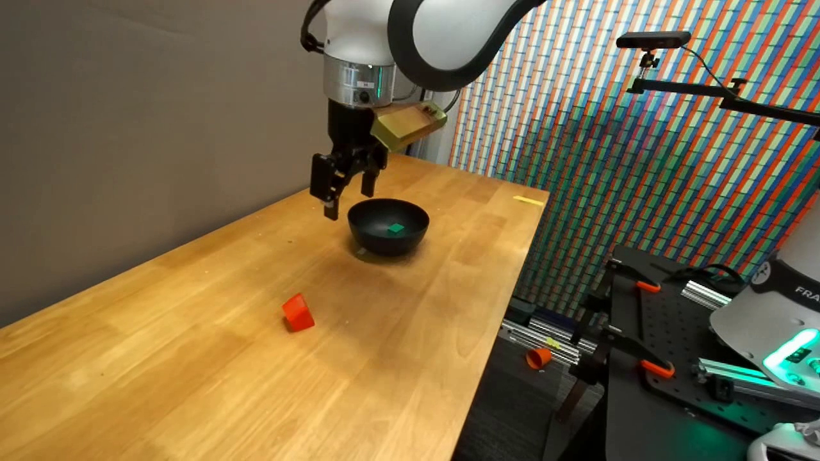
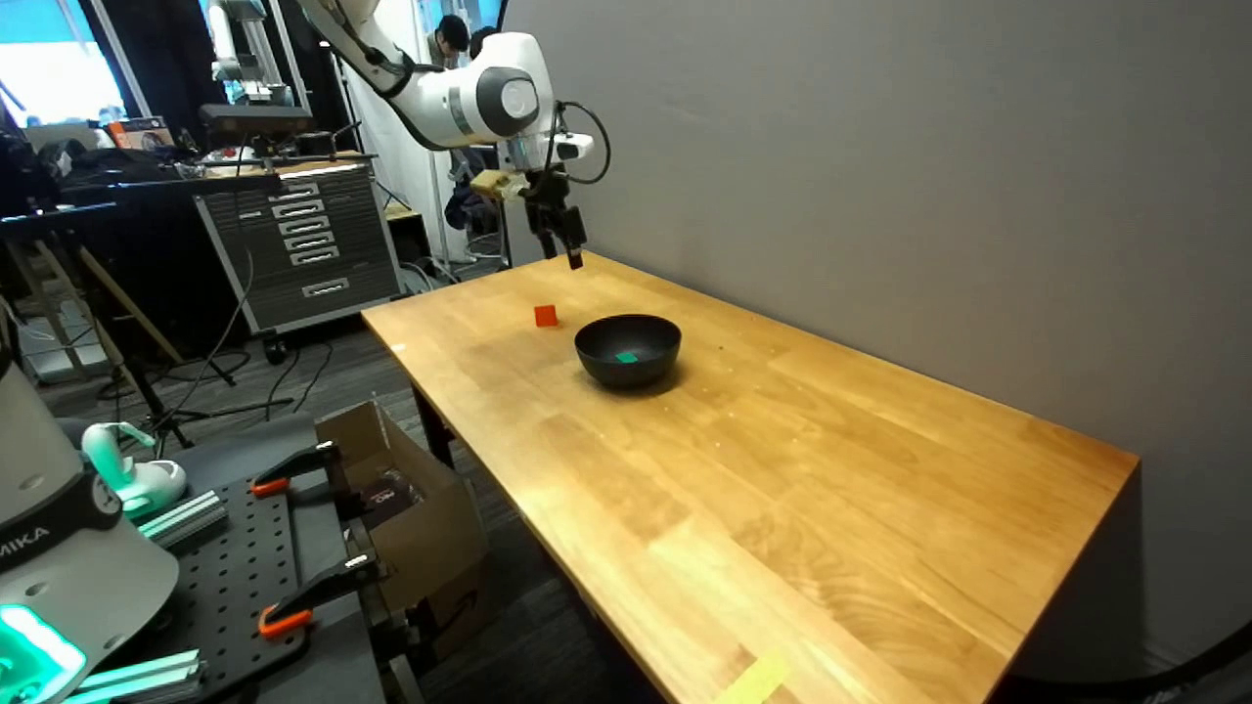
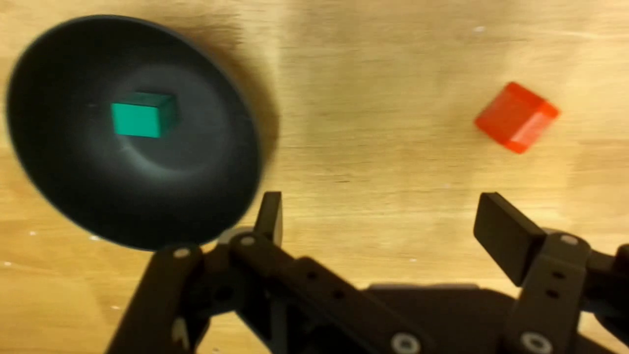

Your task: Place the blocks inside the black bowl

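Observation:
The black bowl (image 1: pixel 371 246) stands upright on the table in both exterior views (image 2: pixel 626 376) and at the left in the wrist view (image 3: pixel 186 206). The green block (image 1: pixel 396 228) lies inside it on the bowl's floor, seen also in the wrist view (image 3: pixel 137 119) and in an exterior view (image 2: pixel 626 358). The red-orange block (image 1: pixel 298 313) lies on the bare table, apart from the bowl, in both exterior views (image 2: pixel 545 316) and at the upper right in the wrist view (image 3: pixel 516 118). My gripper (image 3: pixel 381 216) is open and empty, above the table beside the bowl (image 1: pixel 349 202) (image 2: pixel 562 257).
The wooden table (image 1: pixel 192 371) runs along a grey wall (image 2: pixel 880 196). Yellow tape (image 1: pixel 528 200) marks the table near one end. A black bench (image 1: pixel 653 422) with clamps and the robot base (image 2: pixel 78 567) stands across a gap from the table's edge.

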